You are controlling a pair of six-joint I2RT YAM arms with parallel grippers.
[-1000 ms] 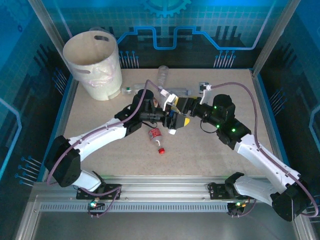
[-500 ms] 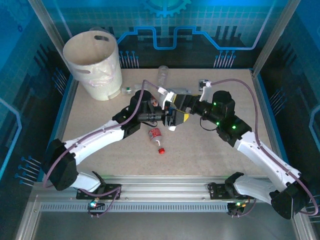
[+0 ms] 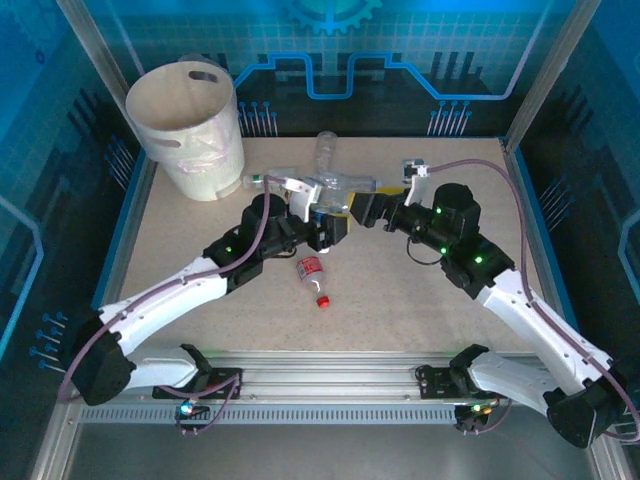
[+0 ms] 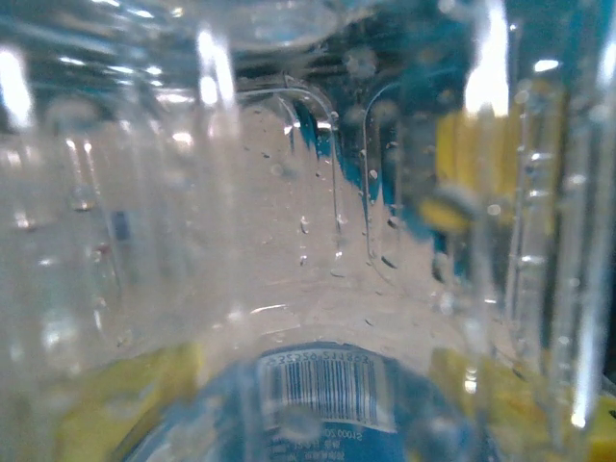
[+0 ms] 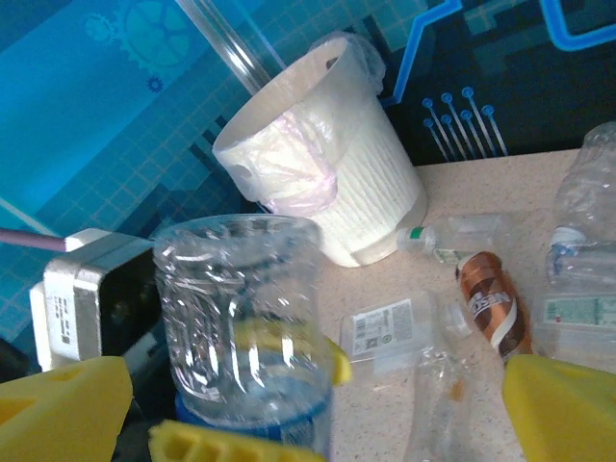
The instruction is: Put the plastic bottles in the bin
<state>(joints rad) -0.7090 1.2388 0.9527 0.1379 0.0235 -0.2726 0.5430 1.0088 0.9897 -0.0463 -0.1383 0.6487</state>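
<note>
The clear bottle [image 5: 241, 318] is clamped at its blue-labelled end by the left gripper [image 3: 328, 208], mid-table right of the bin [image 3: 190, 125] — base uppermost, long axis near upright. The right gripper [image 5: 310, 409] is spread wide, no longer meeting it as before.

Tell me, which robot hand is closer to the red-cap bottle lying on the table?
Left. The left gripper, holding a clear bottle, hangs just behind the red-cap bottle; the right gripper is farther back and to its right.
</note>
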